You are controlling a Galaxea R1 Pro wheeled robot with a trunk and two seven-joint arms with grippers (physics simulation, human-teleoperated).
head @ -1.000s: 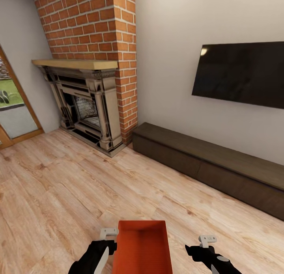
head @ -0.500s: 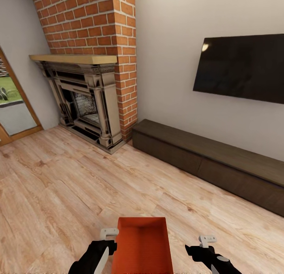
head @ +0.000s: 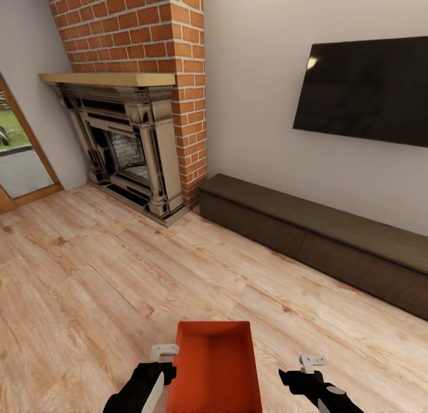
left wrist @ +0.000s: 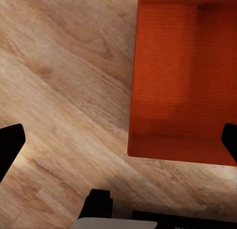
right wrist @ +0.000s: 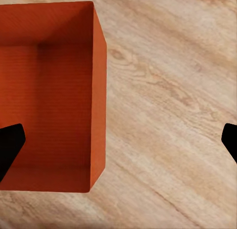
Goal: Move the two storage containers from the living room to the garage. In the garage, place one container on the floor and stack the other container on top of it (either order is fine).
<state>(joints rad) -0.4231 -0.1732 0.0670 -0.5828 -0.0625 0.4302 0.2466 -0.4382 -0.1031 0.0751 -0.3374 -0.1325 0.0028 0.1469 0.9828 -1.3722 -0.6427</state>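
One storage container (head: 215, 368), orange-red, open-topped and empty, sits on the wood plank floor (head: 89, 282) of the living room, directly in front of the robot and between its two arms in the head view. The left gripper (head: 156, 382) hangs just beside the container's left wall; in the left wrist view its two dark fingertips (left wrist: 10, 145) stand at opposite edges of the frame, spread wide, with nothing between them but floor and part of the container (left wrist: 185, 76). Contact with the wall cannot be confirmed from either view. The right gripper (head: 321, 386) hangs to the container's right, apart from it, above bare planks. In the right wrist view its fingertips (right wrist: 10, 142) are likewise spread wide and hold nothing, with the container (right wrist: 49, 91) seen from above to one side and plank floor over the remainder. Beyond the container, a red brick chimney (head: 154, 50) rises over an ornate grey fireplace (head: 128, 151) with a pale wood mantel. A long dark low cabinet (head: 315, 243) runs along the pale wall beneath a black wall TV (head: 362, 89). A wood-framed glazed door (head: 21, 157) shows at the far left, with grass visible through it.
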